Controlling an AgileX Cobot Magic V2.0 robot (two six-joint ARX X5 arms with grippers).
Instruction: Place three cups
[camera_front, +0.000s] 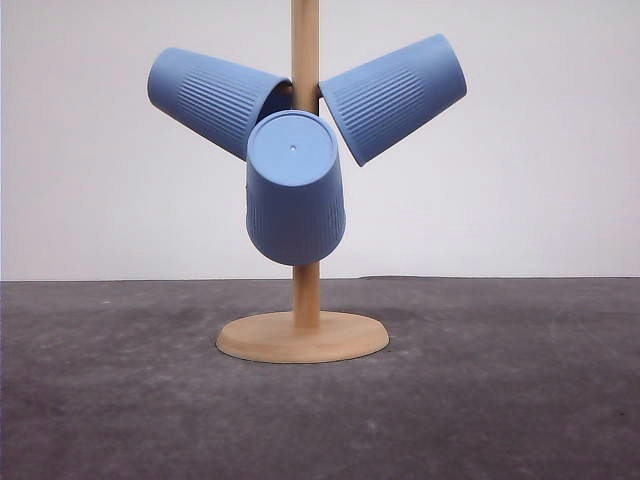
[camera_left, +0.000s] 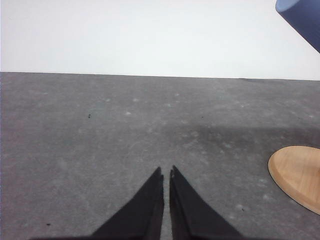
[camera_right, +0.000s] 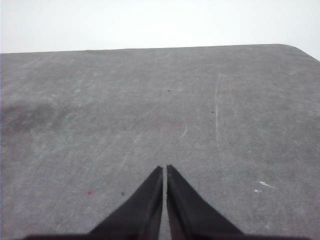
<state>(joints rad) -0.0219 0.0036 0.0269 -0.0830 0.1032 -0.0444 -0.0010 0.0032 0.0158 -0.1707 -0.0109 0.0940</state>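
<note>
Left gripper (camera_left: 166, 172) and right gripper (camera_right: 165, 170): low over grey table (camera_front: 520, 400), fingers nearly touching, holding nothing. Three cups (camera_front: 295, 190) hung on wooden stand (camera_front: 303, 336), bases angled outward: left, right, forward.

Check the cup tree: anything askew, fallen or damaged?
Nothing stands out. All three cups hang base-outward on the wooden stand: left cup, right cup, front cup. The stand is upright on the table; both grippers are shut, holding nothing.
</note>
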